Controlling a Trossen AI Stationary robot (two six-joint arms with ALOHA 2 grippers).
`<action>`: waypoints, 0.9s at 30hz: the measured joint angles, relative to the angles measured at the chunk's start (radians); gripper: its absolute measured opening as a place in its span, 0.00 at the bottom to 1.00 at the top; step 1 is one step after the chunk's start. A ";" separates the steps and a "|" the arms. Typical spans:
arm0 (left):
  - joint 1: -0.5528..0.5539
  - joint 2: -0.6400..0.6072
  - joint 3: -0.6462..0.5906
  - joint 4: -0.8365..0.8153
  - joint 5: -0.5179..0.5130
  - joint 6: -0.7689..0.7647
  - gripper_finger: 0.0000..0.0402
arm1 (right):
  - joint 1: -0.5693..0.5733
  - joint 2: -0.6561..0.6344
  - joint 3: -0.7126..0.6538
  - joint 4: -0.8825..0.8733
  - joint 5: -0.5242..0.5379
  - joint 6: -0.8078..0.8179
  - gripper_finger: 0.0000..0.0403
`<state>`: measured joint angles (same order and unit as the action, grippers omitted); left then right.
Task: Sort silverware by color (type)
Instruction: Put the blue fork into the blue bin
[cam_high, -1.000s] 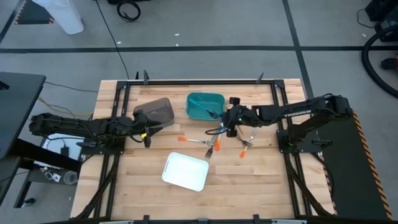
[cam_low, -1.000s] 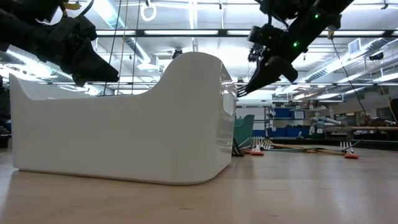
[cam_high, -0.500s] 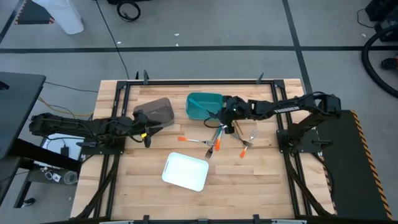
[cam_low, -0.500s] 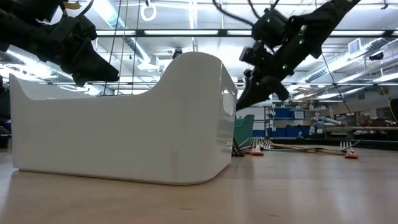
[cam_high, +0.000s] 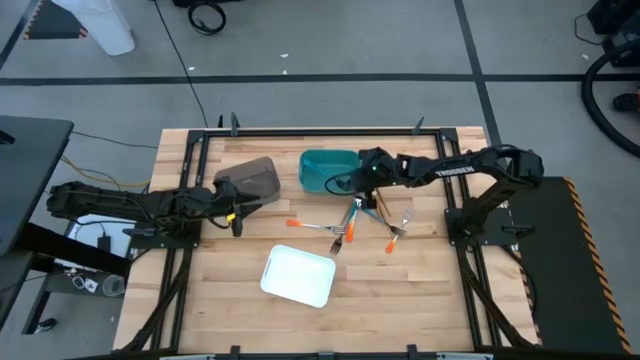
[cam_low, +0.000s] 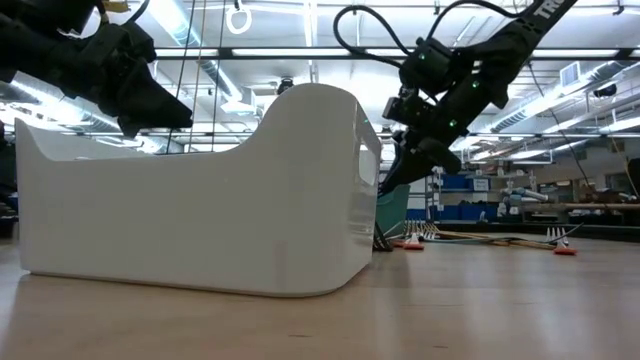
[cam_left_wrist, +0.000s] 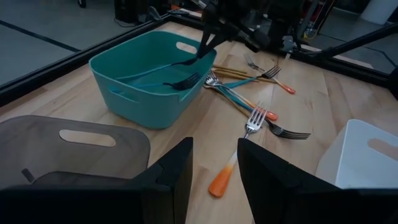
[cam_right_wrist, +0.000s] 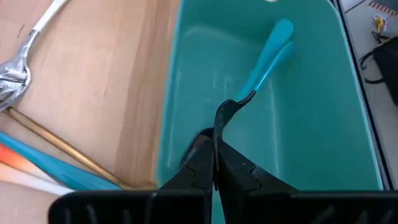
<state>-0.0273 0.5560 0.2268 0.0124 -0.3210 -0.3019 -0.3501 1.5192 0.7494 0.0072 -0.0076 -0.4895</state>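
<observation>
Silverware (cam_high: 345, 228) is scattered on the table (cam_high: 400, 290) beside the teal bin (cam_high: 322, 160), over which a teal fork (cam_right_wrist: 264, 65) is pinched by the right gripper (cam_right_wrist: 214, 152); the left gripper (cam_left_wrist: 214, 171), parted, is parked near the grey bin (cam_high: 252, 178).

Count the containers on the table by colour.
grey bin: 1
teal bin: 1
white tray: 1
Total: 3
</observation>
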 joint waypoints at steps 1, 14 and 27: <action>0.000 0.000 0.000 0.000 0.000 0.000 0.33 | -0.003 0.000 0.000 0.000 -0.007 0.007 0.05; 0.000 0.000 0.000 0.000 0.000 0.002 0.33 | -0.006 -0.003 0.001 -0.009 0.006 0.025 0.18; 0.000 0.000 0.000 -0.001 0.000 0.002 0.33 | -0.003 -0.003 0.156 -0.261 0.074 0.090 0.23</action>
<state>-0.0273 0.5560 0.2268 0.0117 -0.3206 -0.3000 -0.3535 1.5166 0.9059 -0.2541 0.0666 -0.3990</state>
